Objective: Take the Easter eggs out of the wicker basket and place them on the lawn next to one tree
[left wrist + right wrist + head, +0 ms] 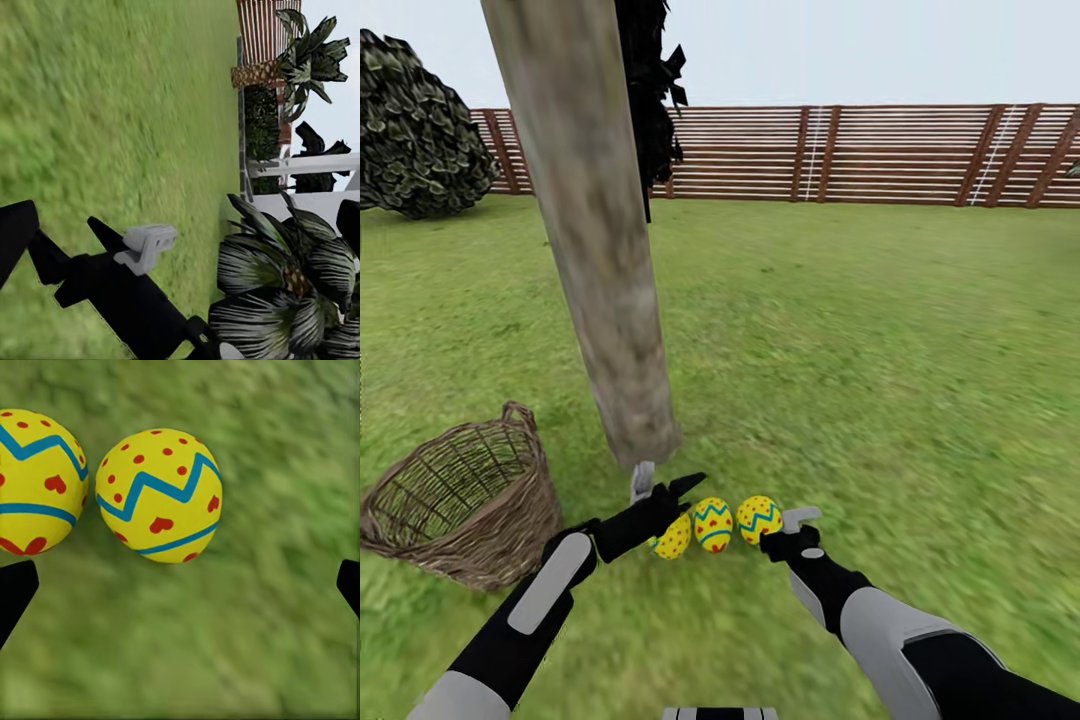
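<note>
Three Easter eggs (713, 524) in a row on the lawn (880, 340) by one tree (600, 280); one wicker basket (465, 505); no legible writing; left gripper (660, 490) and right gripper (180, 585) fingers released.

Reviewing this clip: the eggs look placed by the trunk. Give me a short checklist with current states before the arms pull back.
1. Three Easter eggs on the lawn: ok.
2. Eggs beside the same tree base: ok.
3. Wicker basket emptied: ok, no egg seen inside.
4. Right claw free of the nearest egg: ok, fingertips spread, nothing between.
5. Left claw clear of the leftmost egg: cannot tell, it overlaps that egg.
</note>
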